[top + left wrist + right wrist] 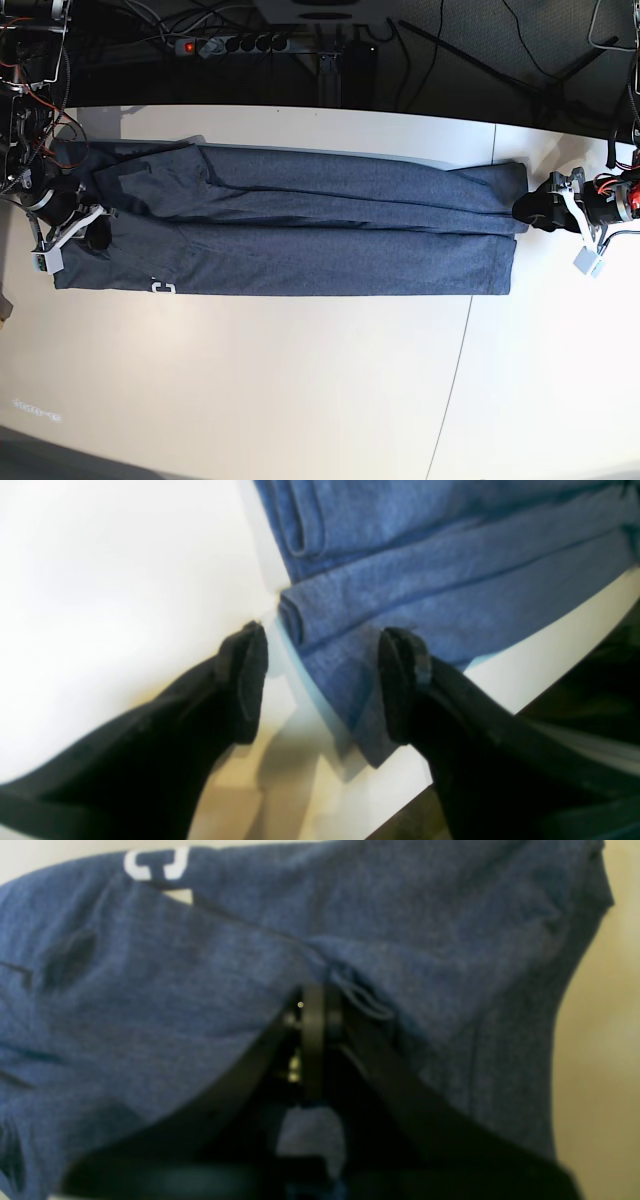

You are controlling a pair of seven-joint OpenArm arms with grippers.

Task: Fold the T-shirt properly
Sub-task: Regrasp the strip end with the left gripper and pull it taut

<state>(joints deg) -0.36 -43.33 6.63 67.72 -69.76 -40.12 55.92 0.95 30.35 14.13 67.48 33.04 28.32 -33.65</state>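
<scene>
The T-shirt (300, 235), folded into a long band, is laid across the table's (300, 400) far half. Its one end is pinched by the right gripper (312, 1005); the left gripper (320, 680) is part open, empty. Soft, limp cloth; best gripped at end corners.

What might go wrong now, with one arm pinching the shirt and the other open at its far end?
1. The left fingers stand open astride the T-shirt corner; closing may catch only one layer.
2. The right gripper pinches bunched cloth; a pull might undo the long folds.
3. That corner lies near the table edge and may slide off.
</scene>
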